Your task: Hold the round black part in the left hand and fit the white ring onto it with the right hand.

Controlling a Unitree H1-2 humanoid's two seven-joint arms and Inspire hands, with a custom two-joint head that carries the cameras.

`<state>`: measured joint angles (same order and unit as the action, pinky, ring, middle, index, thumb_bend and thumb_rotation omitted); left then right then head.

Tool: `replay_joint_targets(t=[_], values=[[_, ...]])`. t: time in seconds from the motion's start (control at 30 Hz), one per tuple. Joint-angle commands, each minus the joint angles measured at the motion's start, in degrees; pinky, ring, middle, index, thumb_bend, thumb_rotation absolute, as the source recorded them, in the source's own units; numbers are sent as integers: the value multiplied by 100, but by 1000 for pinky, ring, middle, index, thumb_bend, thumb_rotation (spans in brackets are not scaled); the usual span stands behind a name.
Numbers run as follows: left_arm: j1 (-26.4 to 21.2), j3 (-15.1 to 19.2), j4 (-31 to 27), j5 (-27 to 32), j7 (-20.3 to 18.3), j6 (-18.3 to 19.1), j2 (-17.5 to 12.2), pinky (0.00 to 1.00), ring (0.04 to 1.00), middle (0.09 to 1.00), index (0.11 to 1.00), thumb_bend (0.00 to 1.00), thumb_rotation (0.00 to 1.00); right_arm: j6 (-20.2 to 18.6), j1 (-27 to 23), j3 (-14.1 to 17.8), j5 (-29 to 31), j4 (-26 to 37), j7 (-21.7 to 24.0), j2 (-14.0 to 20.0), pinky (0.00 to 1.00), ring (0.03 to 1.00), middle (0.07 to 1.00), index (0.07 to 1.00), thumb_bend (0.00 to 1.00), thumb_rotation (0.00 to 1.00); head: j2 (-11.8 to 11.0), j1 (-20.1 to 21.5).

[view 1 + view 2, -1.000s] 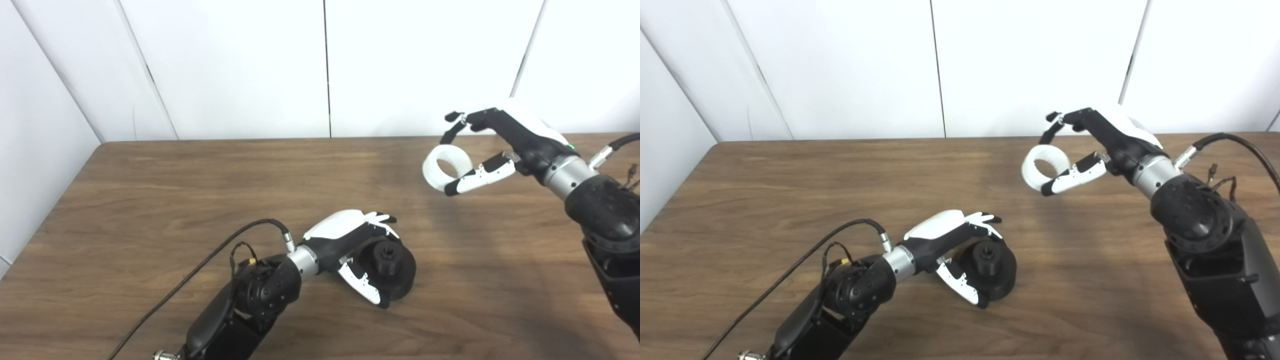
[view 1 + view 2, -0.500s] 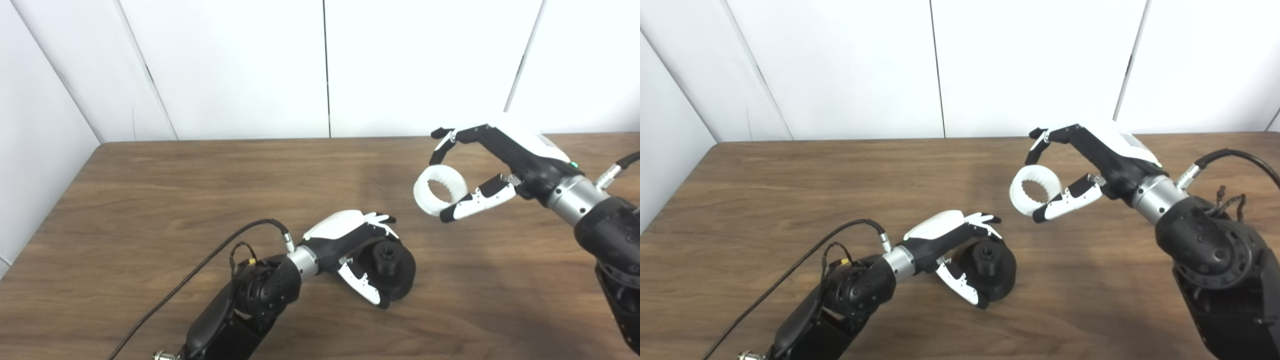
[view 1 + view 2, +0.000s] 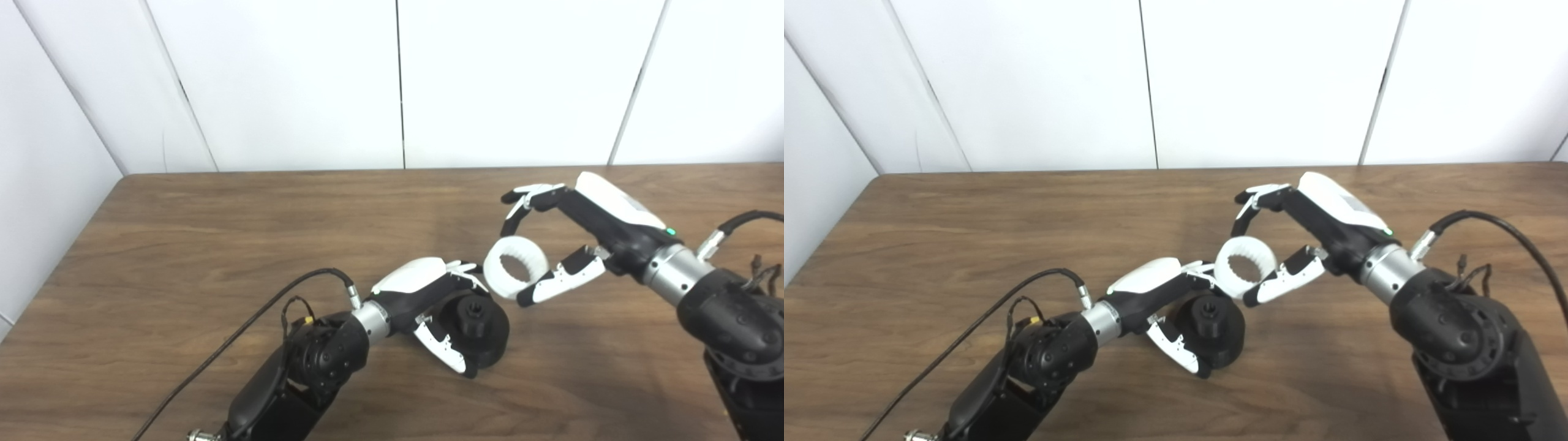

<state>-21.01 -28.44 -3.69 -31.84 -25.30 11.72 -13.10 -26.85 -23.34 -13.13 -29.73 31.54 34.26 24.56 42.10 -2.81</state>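
Down and leftward the right hand (image 3: 572, 245) has come since a second ago, from high over the table's far right toward the middle, carrying the white ring (image 3: 516, 276) with it. It grips the ring between fingers (image 3: 520, 205) arched over the top and the thumb (image 3: 554, 285) under its lower right edge. The ring is in the air, tilted so its toothed bore faces the camera and a little downward. It now hangs just above and to the right of the black part (image 3: 481, 331), near it but apart from it, with a strip of table (image 3: 184, 245) showing between them in the left eye view.

Nothing has shifted on the left side. The left hand (image 3: 429, 300) is closed around the black part, fingers curled over its far edge and the thumb (image 3: 444, 349) lying across its near side. The part sits low on the table, tipped so its round face and central hub (image 3: 1208, 311) point up and to the right, toward the ring. Whether its base rests fully on the wood or is raised slightly is hard to tell from here. In the right eye view the ring's left edge seems almost to meet the left hand's fingertips (image 3: 1197, 268), though contact is unclear. A black cable (image 3: 257, 321) runs from the left wrist down to the lower edge.
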Motion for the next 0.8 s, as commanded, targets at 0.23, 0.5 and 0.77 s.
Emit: replay_joint_targets(t=[0.23, 0.5, 0.77], values=[[-81, -15, 20, -92, -88, 6, -96, 946, 1000, 968, 679, 942, 216, 169, -138, -122, -17, -98, -152, -125, 840, 916, 838, 490, 525, 150, -13, -38], [-123, -20, 9, -113, -126, 47, -96, 952, 1000, 970, 682, 944, 224, 215, -94, -189, -48, -227, -217, -223, 841, 918, 841, 490, 525, 149, -7, -61], [-119, -33, -31, -117, -131, 65, -92, 958, 1000, 969, 685, 941, 226, 156, -84, -317, -186, -291, -216, -279, 835, 912, 842, 490, 525, 150, -1, -62]])
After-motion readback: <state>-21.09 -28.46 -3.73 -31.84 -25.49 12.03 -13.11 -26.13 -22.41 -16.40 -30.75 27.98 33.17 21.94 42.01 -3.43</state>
